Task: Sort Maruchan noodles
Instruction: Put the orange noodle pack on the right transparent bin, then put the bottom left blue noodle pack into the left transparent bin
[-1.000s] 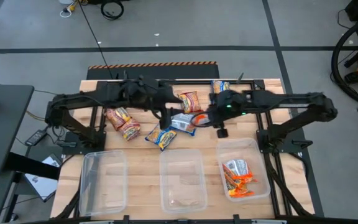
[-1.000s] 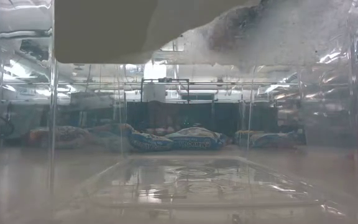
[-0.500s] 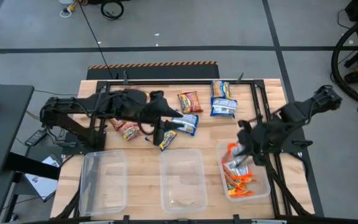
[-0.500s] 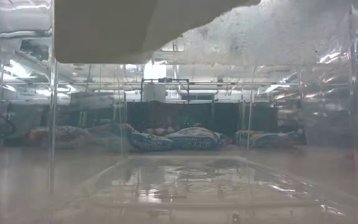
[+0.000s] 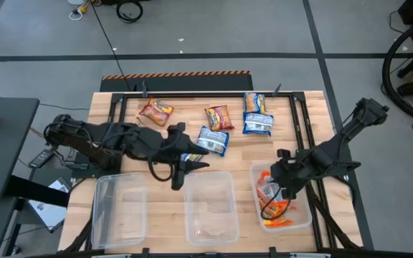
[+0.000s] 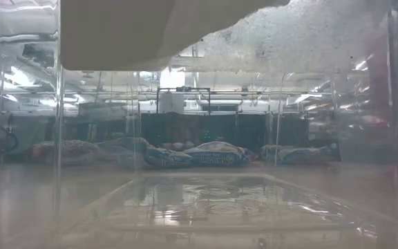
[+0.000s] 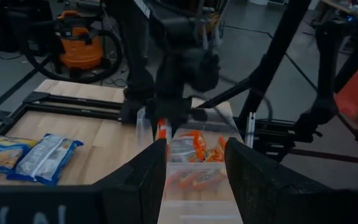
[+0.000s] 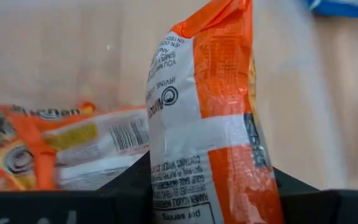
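1. Orange packet [image 8: 207, 118] stands on end, clamped between the fingers of the right gripper [image 5: 282, 188], hanging over the right bin [image 5: 303, 188]. More orange packets [image 8: 55, 146] already lie in that bin below it.
2. Remaining noodles sit toward the far edge of the table [image 5: 314, 118]: two blue-and-white packets [image 5: 258, 123] [image 5: 212, 140], a blue-and-yellow one, two reddish ones [image 5: 219, 117] [image 5: 155, 110], and one packet partly under the left arm.
3. Left gripper [image 5: 178, 174] hovers at the far rim of the middle bin [image 5: 210, 208], fingers spread with nothing between them. Left bin [image 5: 119, 210] holds nothing visible.
4. Step in hand, as I judge it: drop the orange packet. Lower it inside the bin walls before letting go, so it lands flat on the pile instead of tipping over the rim.
5. Low view looks through clear bin plastic; packets beyond are blurred, colours possibly blue, not certain.
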Tool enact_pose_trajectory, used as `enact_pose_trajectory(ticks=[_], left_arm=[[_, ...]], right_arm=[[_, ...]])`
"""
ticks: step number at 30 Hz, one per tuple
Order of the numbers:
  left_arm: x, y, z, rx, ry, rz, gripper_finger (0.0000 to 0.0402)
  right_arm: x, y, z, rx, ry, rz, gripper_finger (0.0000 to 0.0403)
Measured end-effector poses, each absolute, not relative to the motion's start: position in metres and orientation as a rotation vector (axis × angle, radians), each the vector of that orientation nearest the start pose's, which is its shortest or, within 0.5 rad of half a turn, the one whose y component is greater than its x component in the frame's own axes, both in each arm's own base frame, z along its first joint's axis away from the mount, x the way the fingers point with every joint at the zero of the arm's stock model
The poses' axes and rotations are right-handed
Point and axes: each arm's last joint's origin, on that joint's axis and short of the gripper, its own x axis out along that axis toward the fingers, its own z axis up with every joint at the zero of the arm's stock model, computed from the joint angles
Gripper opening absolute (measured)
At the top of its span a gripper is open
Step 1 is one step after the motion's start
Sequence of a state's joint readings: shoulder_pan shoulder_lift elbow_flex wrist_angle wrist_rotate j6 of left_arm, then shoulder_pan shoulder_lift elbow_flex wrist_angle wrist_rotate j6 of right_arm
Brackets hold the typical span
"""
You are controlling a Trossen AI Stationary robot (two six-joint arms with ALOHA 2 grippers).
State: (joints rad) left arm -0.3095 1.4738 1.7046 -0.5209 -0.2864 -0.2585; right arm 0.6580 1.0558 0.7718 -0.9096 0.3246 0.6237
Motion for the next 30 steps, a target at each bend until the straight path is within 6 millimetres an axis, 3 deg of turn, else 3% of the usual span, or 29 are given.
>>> enact_pose_trajectory(ticks=[5,13,16,21,26,30], left_arm=[[0.297,-0.090,0.454,-0.182,0.269,0.050,0.0166],[0.300,-0.080,0.454,-0.186,0.266,0.082,0.0166],[0.301,-0.077,0.453,-0.180,0.266,0.095,0.0166],[0.300,-0.075,0.446,-0.120,0.333,0.100,0.0166],[0.303,-0.061,0.415,-0.150,0.492,0.185,0.0166],[0.308,-0.049,0.382,-0.201,0.595,0.215,0.0166]], right_arm=[[0.149,0.099,0.210,0.012,1.129,-0.051,0.0158],[0.154,0.102,0.213,-0.089,1.126,-0.004,0.0248],[0.155,0.103,0.228,-0.069,1.148,0.015,0.0277],[0.158,0.105,0.281,0.031,1.126,0.013,0.0294],[0.162,0.101,0.330,0.017,0.950,-0.050,0.0290],[0.167,0.087,0.339,-0.057,0.917,-0.124,0.0288]])
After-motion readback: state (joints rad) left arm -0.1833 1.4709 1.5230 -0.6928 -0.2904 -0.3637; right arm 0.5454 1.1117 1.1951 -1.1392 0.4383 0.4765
